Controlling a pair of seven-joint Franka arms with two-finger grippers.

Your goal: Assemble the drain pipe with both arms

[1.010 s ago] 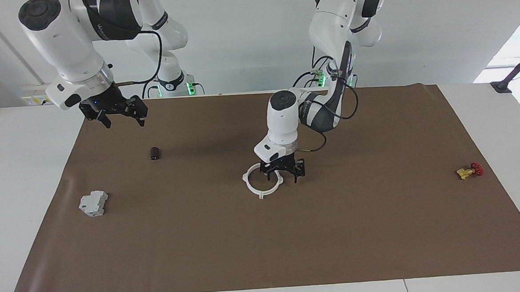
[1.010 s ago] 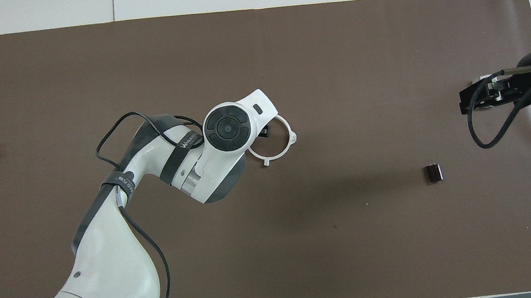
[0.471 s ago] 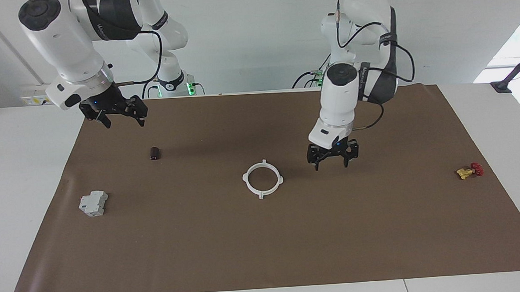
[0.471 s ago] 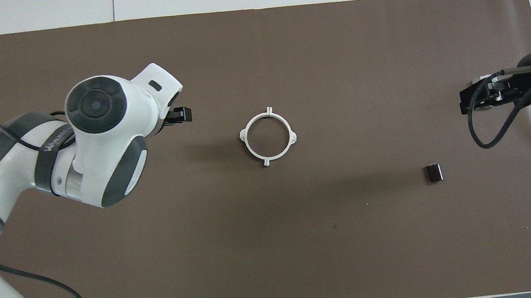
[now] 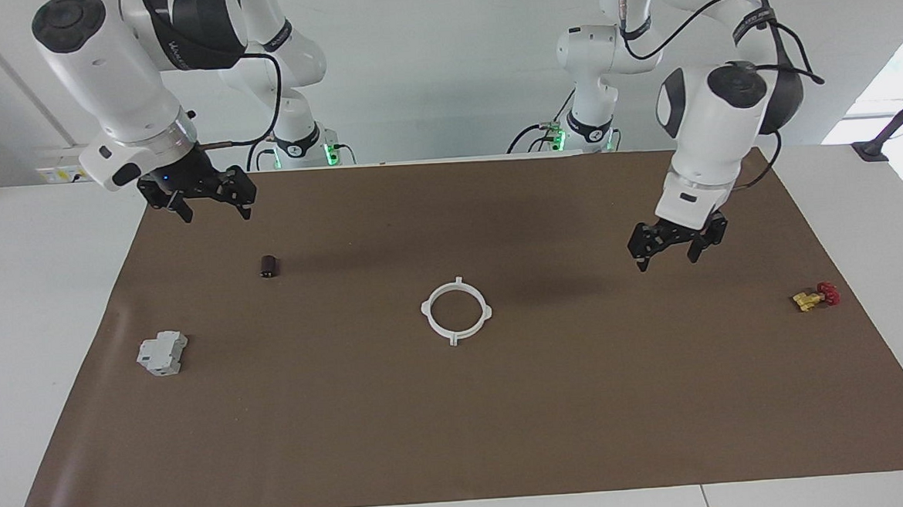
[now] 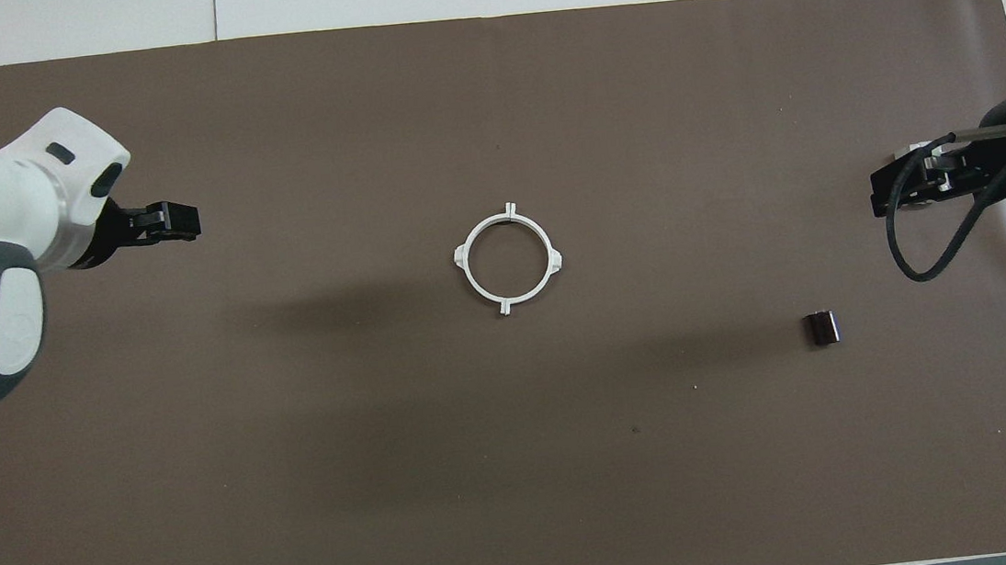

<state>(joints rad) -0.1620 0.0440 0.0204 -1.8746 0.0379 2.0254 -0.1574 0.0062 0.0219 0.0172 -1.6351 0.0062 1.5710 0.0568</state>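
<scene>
While the drain pipe ring (image 5: 457, 311) is lying whole at the brown mat's (image 5: 461, 438) middle, we are hovering both empty: left gripper (image 5: 675, 246) spread and nearer it, right gripper (image 5: 203, 195) spread, waiting.

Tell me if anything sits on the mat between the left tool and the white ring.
Nothing visible does. The left tool hangs above bare mat toward the left arm's end, and the white ring lies flat mid-mat with only brown mat between. The yellow valve lies off that line.
</scene>
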